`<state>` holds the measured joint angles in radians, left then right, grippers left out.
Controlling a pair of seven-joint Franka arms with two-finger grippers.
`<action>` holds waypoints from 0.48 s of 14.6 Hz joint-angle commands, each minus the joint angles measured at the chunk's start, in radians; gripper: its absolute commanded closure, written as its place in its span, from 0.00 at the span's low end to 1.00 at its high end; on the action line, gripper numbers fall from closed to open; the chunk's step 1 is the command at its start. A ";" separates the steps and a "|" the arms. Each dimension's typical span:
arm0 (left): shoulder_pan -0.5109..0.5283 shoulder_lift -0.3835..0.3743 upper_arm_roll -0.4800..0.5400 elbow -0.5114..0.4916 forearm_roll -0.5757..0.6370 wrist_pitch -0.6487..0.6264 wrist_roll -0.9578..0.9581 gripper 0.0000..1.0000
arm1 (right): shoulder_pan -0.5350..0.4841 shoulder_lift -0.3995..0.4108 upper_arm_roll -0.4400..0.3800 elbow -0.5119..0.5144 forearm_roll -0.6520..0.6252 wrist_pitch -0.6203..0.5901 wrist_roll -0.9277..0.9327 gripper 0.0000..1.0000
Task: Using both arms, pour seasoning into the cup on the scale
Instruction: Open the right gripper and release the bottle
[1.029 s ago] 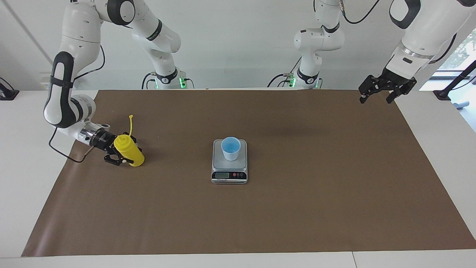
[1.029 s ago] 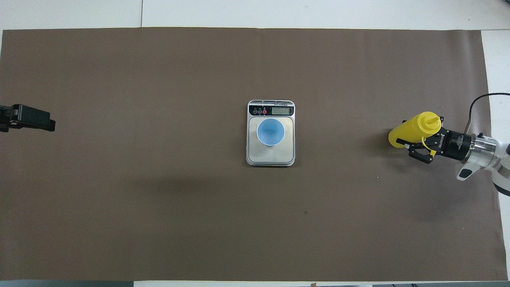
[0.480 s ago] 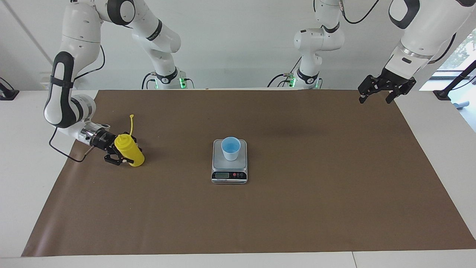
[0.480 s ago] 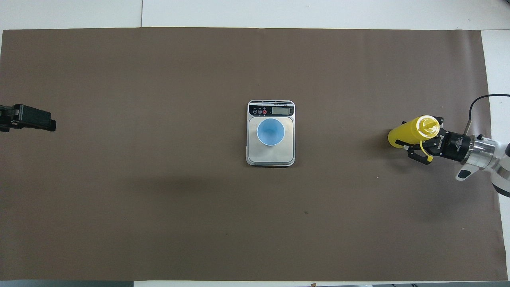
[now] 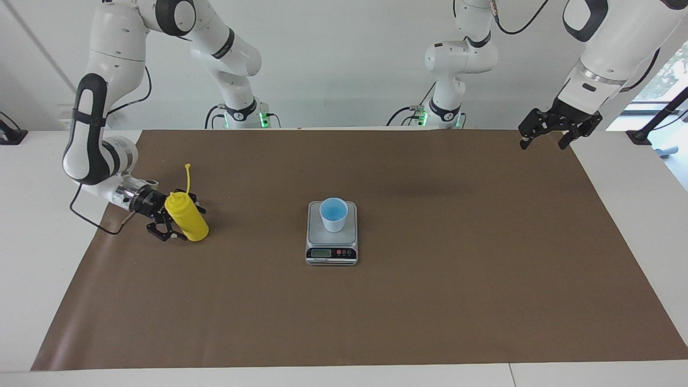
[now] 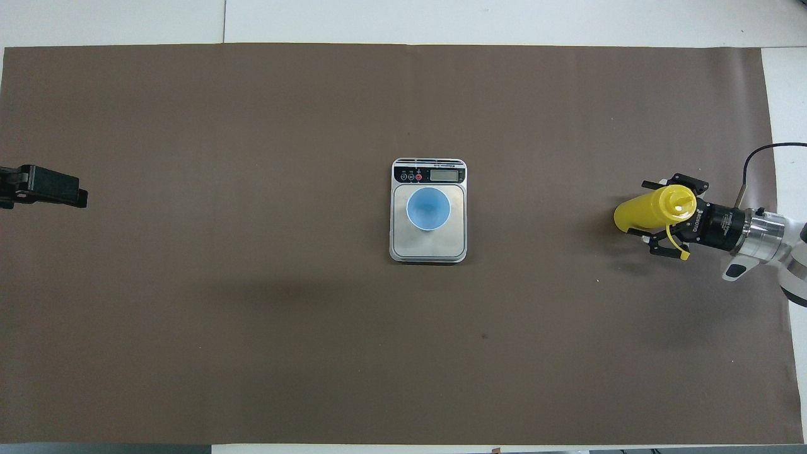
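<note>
The yellow seasoning bottle (image 5: 187, 217) stands nearly upright on the brown mat toward the right arm's end, its cap strap sticking up; it also shows in the overhead view (image 6: 652, 211). My right gripper (image 5: 180, 221) lies low on its side with its fingers open around the bottle, a gap showing on each side (image 6: 650, 217). The light blue cup (image 5: 333, 214) stands upright on the scale (image 5: 331, 253) at mid-table, also seen from overhead as cup (image 6: 428, 209) and scale (image 6: 429, 252). My left gripper (image 5: 543, 141) hangs open and empty over the mat's corner at the left arm's end (image 6: 63, 188).
The brown mat (image 5: 430, 301) covers most of the white table. A thin black cable (image 5: 91, 220) loops from the right wrist down onto the mat's edge.
The bottle has stayed nearly upright on the mat. The right gripper's fingers have spread and drawn back a little. The left gripper has hardly moved.
</note>
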<state>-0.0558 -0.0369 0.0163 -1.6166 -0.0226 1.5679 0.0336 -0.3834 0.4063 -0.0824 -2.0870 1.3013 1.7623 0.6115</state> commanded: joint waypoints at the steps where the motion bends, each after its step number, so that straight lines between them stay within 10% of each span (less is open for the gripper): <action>1: 0.013 0.000 -0.007 0.006 0.015 -0.014 0.008 0.00 | 0.032 -0.062 0.004 0.031 -0.068 0.009 0.039 0.00; 7: 0.011 0.002 -0.007 0.006 0.015 -0.014 0.008 0.00 | 0.020 -0.144 0.006 0.145 -0.312 -0.062 0.088 0.00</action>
<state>-0.0558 -0.0369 0.0163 -1.6166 -0.0226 1.5679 0.0336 -0.3450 0.2837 -0.0803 -1.9361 1.0227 1.7359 0.6865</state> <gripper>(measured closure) 0.000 0.000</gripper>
